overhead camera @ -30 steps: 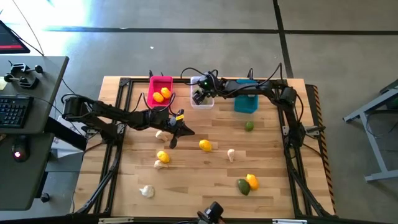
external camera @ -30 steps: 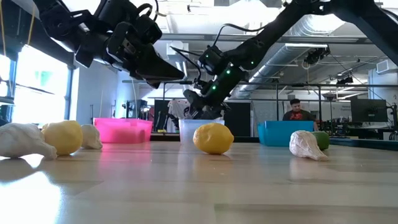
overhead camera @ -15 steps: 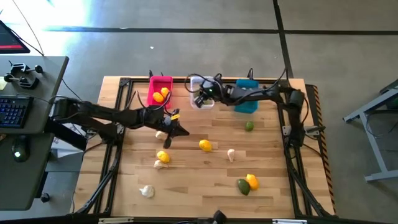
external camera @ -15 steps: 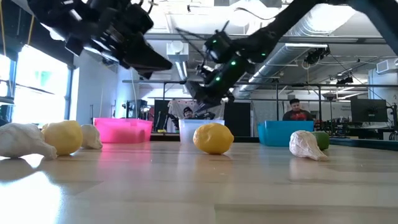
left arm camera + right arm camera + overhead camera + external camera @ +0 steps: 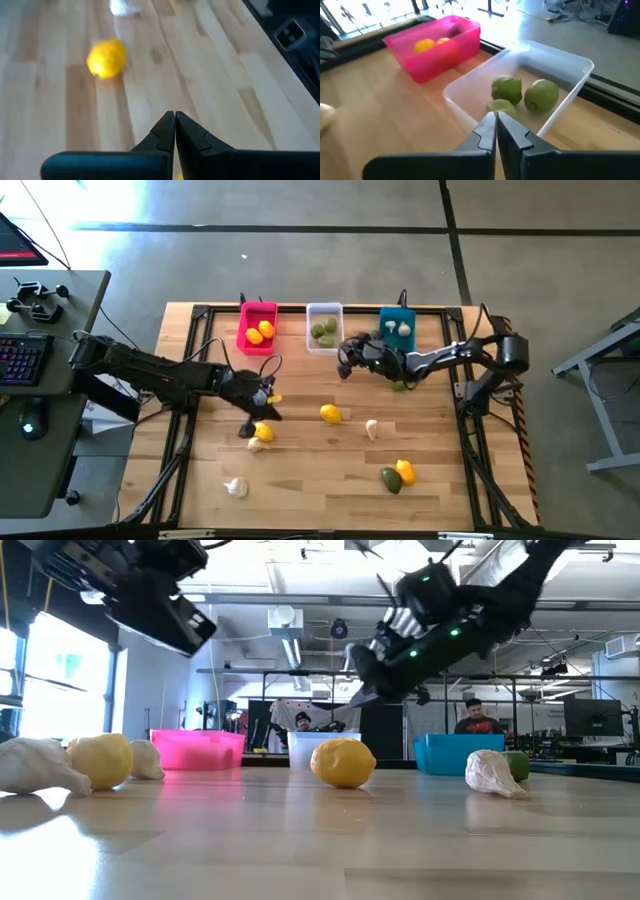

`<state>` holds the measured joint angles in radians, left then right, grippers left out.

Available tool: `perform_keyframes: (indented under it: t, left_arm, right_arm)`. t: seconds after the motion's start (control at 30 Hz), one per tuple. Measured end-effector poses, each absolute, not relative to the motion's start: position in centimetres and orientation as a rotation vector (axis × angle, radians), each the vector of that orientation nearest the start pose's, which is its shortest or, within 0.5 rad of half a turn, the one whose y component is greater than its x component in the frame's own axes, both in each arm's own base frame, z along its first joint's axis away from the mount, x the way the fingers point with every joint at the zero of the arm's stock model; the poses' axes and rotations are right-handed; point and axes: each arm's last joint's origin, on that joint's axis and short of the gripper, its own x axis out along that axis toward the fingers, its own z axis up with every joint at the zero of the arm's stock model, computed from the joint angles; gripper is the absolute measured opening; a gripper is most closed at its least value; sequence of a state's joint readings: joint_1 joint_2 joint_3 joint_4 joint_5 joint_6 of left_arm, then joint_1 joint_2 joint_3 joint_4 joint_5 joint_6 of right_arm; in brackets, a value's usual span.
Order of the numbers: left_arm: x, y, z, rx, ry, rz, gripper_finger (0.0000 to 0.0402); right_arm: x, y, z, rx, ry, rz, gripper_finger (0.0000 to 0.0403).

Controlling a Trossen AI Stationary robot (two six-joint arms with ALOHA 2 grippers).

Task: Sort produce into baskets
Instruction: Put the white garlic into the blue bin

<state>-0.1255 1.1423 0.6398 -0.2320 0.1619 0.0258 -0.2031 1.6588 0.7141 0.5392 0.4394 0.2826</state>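
Observation:
Three baskets stand in a row at the far edge: the pink one (image 5: 257,327) holds two lemons, the white one (image 5: 520,95) holds three limes (image 5: 506,89), and the teal one (image 5: 397,327) holds garlic. Loose produce lies on the table: a lemon (image 5: 329,414), a garlic (image 5: 372,428), a lemon (image 5: 263,432) beside a garlic (image 5: 256,445), and a lime (image 5: 400,384) half under my right arm. My left gripper (image 5: 248,427) hovers shut by the left lemon (image 5: 106,58). My right gripper (image 5: 346,366) hangs shut, just on the near side of the white basket.
Near the front edge lie a garlic (image 5: 236,487) at the left, and a lime (image 5: 390,480) with a lemon (image 5: 405,471) at the right. A black frame borders the wooden table (image 5: 330,460). People stand in the room beyond the far edge.
My right gripper has shut and drawn back from above the white basket toward the near and right edges, which uncovers the limes inside. My left gripper, still shut, has gone toward the left and near edges, to the lemon and garlic lying there.

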Motion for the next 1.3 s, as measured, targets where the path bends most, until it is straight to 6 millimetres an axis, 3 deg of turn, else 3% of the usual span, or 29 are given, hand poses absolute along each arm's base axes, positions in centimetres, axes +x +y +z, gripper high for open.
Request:
perform_keyframes:
  t: [0.23,0.57,0.93,1.3]
  left_arm:
    - [20.6,-6.3,21.1,-0.049,0.93,-0.266,0.0022]
    - [18.5,-10.2,20.2,-0.106,1.046,-0.163,0.013]
    - [19.0,-11.6,16.9,-0.115,1.192,-0.01,0.0234]
    - [19.9,-12.1,14.8,-0.103,1.238,0.021,0.0248]
  right_arm:
    - [30.2,-5.5,16.5,0.198,0.306,-0.687,0.0002]
    - [30.3,-5.3,16.5,0.185,0.308,-0.689,0.0002]
    - [30.2,-5.4,16.5,0.163,0.31,-0.712,0.0002]
    - [30.2,-5.4,16.5,0.155,0.313,-0.712,0.0002]
